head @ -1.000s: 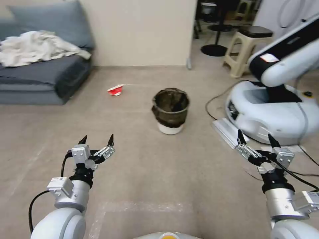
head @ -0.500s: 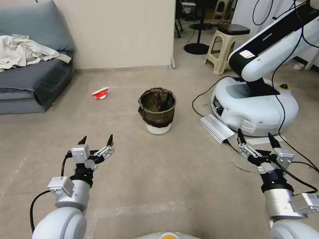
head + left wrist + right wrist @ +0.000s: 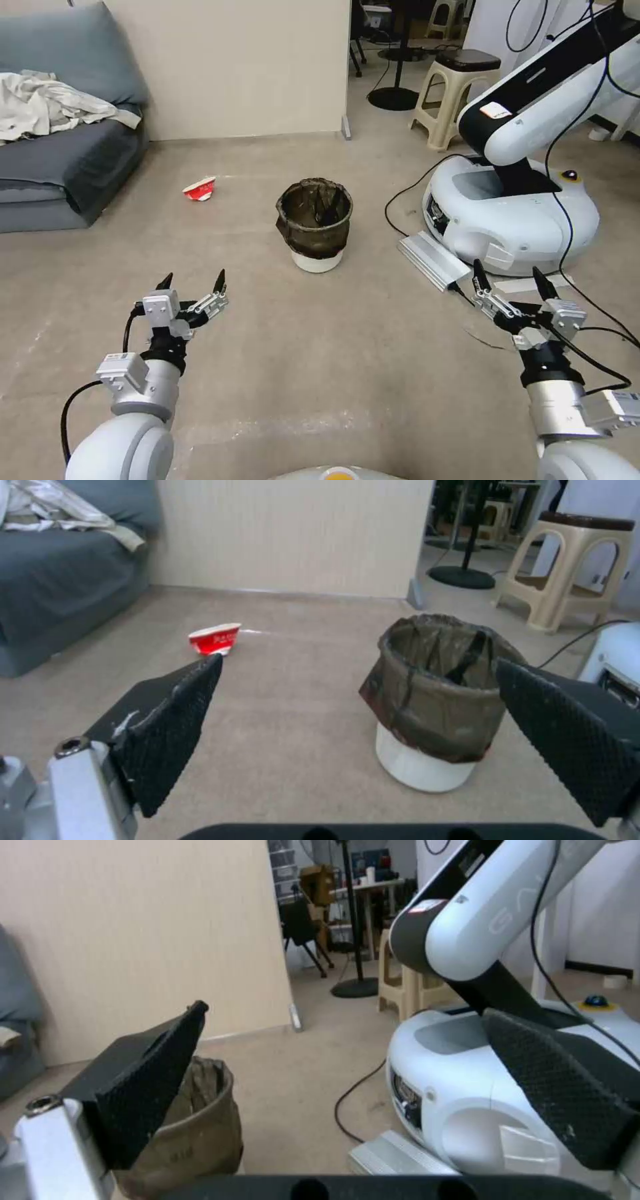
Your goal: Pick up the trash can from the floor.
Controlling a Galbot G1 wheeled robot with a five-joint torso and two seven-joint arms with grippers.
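Note:
The trash can [image 3: 314, 223] stands upright on the beige floor [image 3: 320, 347], a small white bin with a dark brownish bag folded over its rim. It also appears in the left wrist view as the trash can [image 3: 437, 700] and partly in the right wrist view as the trash can [image 3: 193, 1130]. My left gripper [image 3: 193, 280] hovers open over the floor, nearer than the can and to its left. My right gripper [image 3: 507, 277] is open too, nearer than the can and to its right. Both hold nothing.
A crushed red-and-white cup [image 3: 199, 189] lies left of the can. A grey sofa [image 3: 60, 160] with white cloth is at far left. Another white robot base [image 3: 513, 213] with a cable and a metal strip [image 3: 433, 260] sits right. A beige stool [image 3: 460, 93] stands behind.
The whole view shifted left and slightly down over the second, so the camera moved. Both grippers keep the same open pose.

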